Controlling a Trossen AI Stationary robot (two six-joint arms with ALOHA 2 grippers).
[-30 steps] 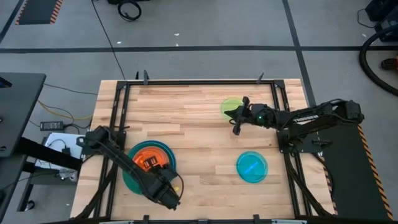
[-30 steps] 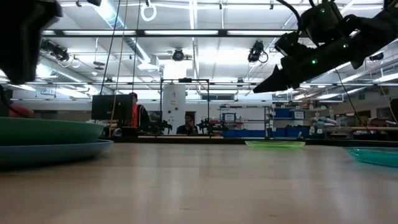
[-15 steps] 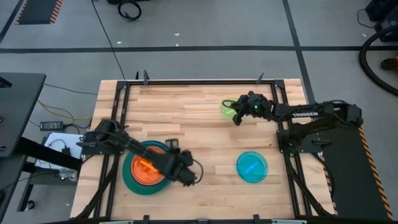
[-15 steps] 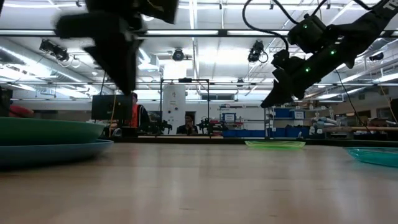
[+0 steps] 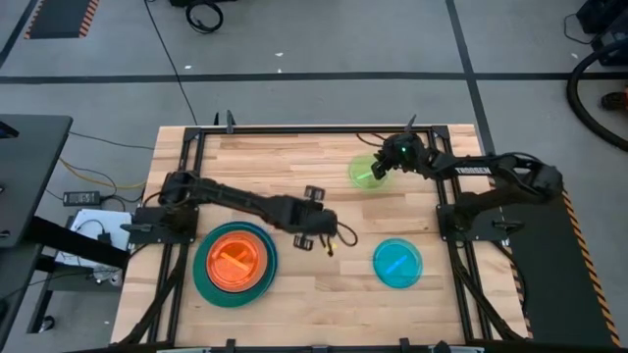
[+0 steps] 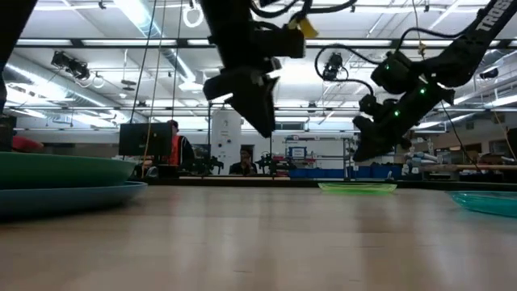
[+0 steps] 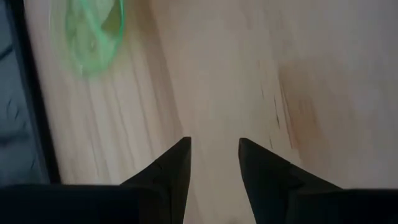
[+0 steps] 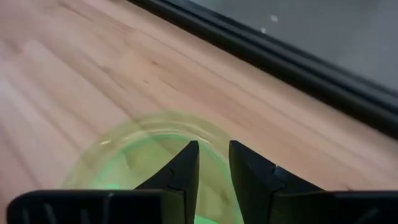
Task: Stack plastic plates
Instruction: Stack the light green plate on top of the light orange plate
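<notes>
right gripper: hovering over green plate, fingers parted, holding nothing | left gripper: hanging mid-table, well apart from green plate, fingers parted, empty

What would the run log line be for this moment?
left gripper: open, empty, mid-table | right gripper: open above green plate | orange plate on stack | cyan plate loose
</notes>
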